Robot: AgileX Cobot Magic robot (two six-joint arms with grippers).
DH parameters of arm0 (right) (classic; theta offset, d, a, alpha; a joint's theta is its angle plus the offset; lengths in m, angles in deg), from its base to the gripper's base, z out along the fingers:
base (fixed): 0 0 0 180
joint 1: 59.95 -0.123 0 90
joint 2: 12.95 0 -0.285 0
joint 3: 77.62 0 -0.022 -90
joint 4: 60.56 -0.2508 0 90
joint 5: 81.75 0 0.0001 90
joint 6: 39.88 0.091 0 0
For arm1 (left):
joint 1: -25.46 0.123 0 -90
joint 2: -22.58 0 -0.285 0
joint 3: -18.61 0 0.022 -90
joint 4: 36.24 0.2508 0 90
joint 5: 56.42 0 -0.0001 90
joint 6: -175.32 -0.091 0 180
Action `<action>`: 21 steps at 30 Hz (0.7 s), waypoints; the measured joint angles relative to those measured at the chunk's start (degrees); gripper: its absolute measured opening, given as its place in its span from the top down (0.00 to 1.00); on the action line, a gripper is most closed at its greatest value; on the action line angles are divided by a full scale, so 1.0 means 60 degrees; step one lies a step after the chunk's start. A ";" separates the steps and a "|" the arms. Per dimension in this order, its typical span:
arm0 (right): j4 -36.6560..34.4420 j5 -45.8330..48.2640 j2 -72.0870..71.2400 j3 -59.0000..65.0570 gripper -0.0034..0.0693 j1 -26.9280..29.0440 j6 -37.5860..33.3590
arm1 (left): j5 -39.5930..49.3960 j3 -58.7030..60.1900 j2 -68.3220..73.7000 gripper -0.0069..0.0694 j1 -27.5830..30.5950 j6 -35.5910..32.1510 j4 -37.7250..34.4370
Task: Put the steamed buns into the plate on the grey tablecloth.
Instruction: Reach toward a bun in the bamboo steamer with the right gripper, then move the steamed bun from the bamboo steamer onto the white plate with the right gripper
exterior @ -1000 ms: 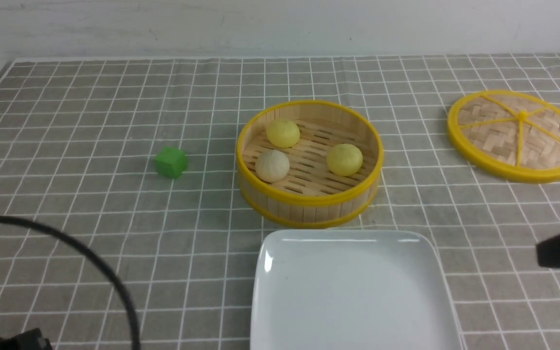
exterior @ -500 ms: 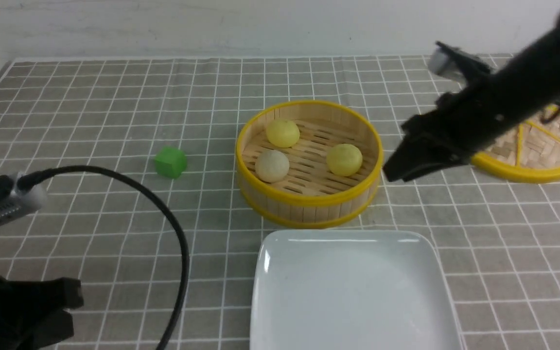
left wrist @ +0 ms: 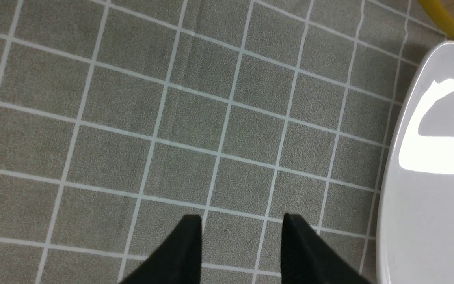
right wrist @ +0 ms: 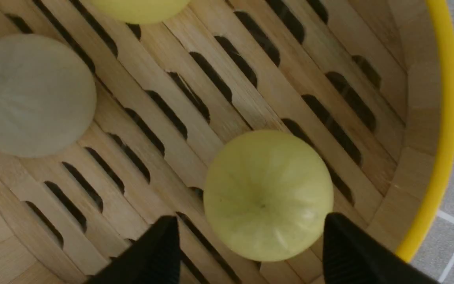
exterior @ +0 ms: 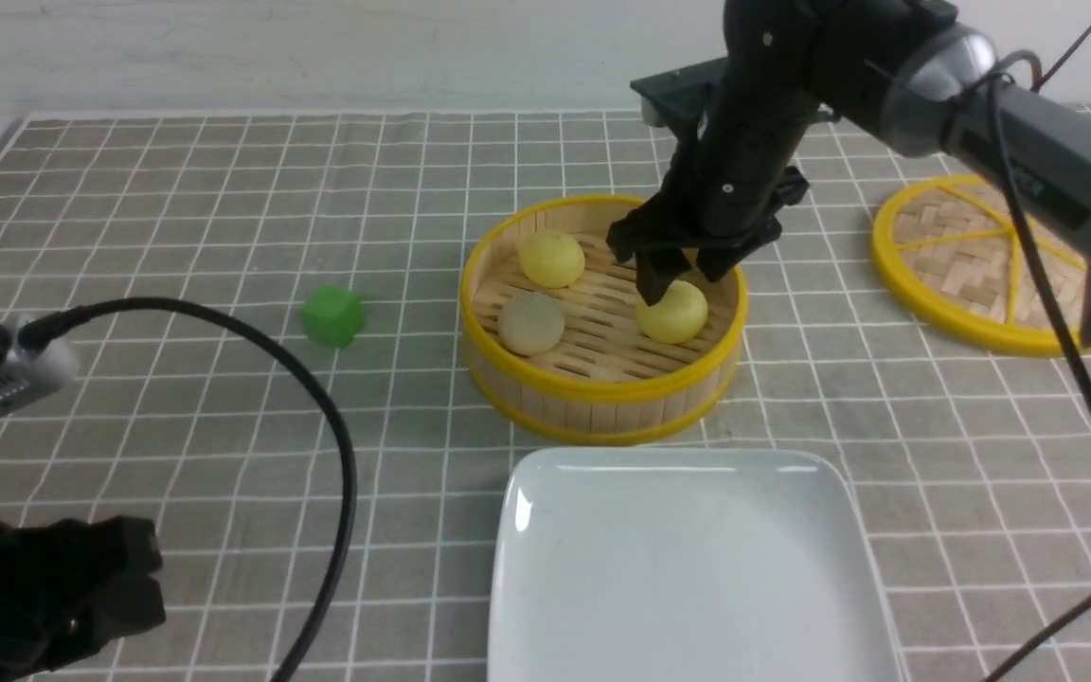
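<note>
Three steamed buns lie in the bamboo steamer (exterior: 602,403): a pale yellow one at the back (exterior: 551,259), a beige-white one (exterior: 530,322) and a pale yellow one on the right (exterior: 673,313). My right gripper (exterior: 673,277) hangs open just above that right bun (right wrist: 268,195), one finger on each side of it (right wrist: 250,220), not closed on it. The white plate (exterior: 688,568) sits empty on the grey tablecloth (exterior: 176,189) in front of the steamer. My left gripper (exterior: 150,583) is low at the near left, open over bare cloth (left wrist: 242,219), well to the left of the plate.
A green cube (exterior: 333,315) stands left of the steamer. The woven bamboo lid (exterior: 981,260) lies flat at the far right. A black cable (exterior: 318,417) loops over the cloth near the left arm. The white wall runs along the cloth's far edge.
The right arm swung in from the right edge to above the steamer's right bun and its jaws opened. The left arm shifted slightly at the near left and opened.
</note>
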 joint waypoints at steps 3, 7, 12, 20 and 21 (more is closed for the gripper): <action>0.0102 -0.0012 0.0279 -0.0038 0.30 0.0000 0.0062 | -0.0064 0.0000 0.0000 0.51 0.0000 0.0042 0.0000; 0.0479 -0.0143 0.0656 -0.0038 0.37 0.0000 0.0229 | -0.0091 0.0000 0.0000 0.51 0.0000 0.0053 0.0000; 0.0536 -0.0049 0.0652 -0.0131 0.68 0.0000 0.0242 | -0.0114 0.0000 0.0000 0.51 0.0000 0.0053 0.0190; 0.0545 0.0150 -0.0508 -0.0297 0.93 0.0000 0.0107 | -0.0105 0.0000 0.0000 0.51 0.0000 0.0055 0.0468; 0.0545 0.0161 -0.0878 -0.0297 0.93 0.0000 0.0107 | -0.0105 0.0000 0.0000 0.51 0.0000 0.0055 0.0468</action>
